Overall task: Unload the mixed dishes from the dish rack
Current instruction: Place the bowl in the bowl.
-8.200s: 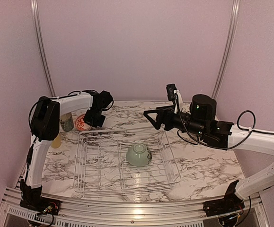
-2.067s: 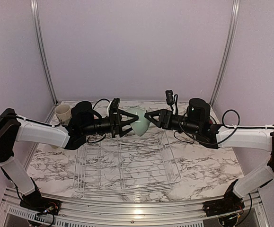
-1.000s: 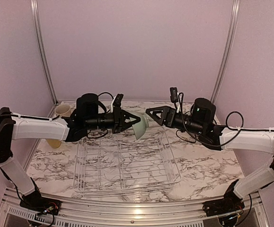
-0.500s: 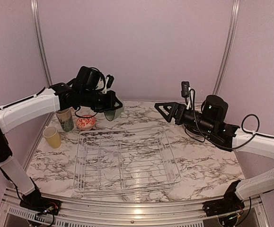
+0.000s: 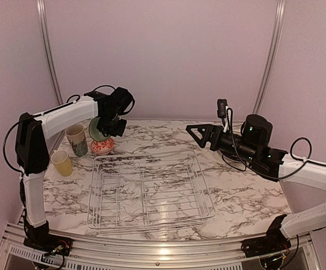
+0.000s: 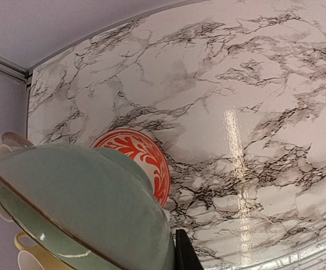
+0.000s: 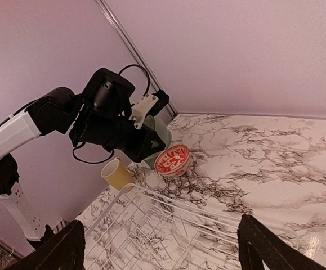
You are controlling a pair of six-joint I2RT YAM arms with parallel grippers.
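Observation:
My left gripper is shut on the rim of a pale green bowl, holding it tilted just above a red-patterned bowl at the back left. In the left wrist view the green bowl fills the lower left beside one black finger, with the red bowl under it. The white wire dish rack sits mid-table. My right gripper hangs open over the rack's far right corner, holding nothing. In the right wrist view the rack lies below its wide-apart fingers.
A patterned tall cup and a yellow cup stand on the marble table left of the rack, close to the red bowl. The back wall and left corner rail are close behind the left arm.
The left arm has swung the green bowl from above the rack's far edge to the back left, over the red bowl. The right gripper drew back to the right.

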